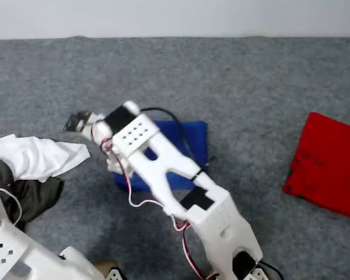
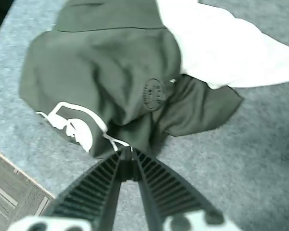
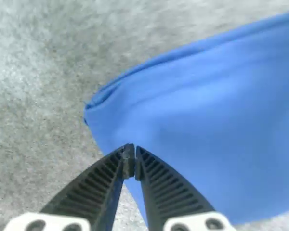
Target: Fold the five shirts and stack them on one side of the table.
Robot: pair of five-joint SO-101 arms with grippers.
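Since my right fingers (image 3: pixel 129 161) are pressed together, holding nothing, at the edge of the folded blue shirt (image 3: pixel 207 120) mid-bench (image 1: pixel 221 76), a shove could rumple its fold; my left fingers (image 2: pixel 127 161), likewise closed and empty, hover by the crumpled dark shirt (image 2: pixel 106 72) partly under the white shirt (image 2: pixel 221 43).

Soft, even light falls across the bench (image 1: pixel 251 76); a faint shadow edges the red shirt (image 1: pixel 329 166) on its near side.

Counter (image 1: pixel 233 70) open along the far side and in the lane between blue shirt (image 1: pixel 195 140) and red shirt (image 1: pixel 329 166). Right arm (image 1: pixel 221 219) lies across the blue shirt. White shirt (image 1: pixel 35 154) and dark green shirt (image 1: pixel 29 195) crowd the left edge.
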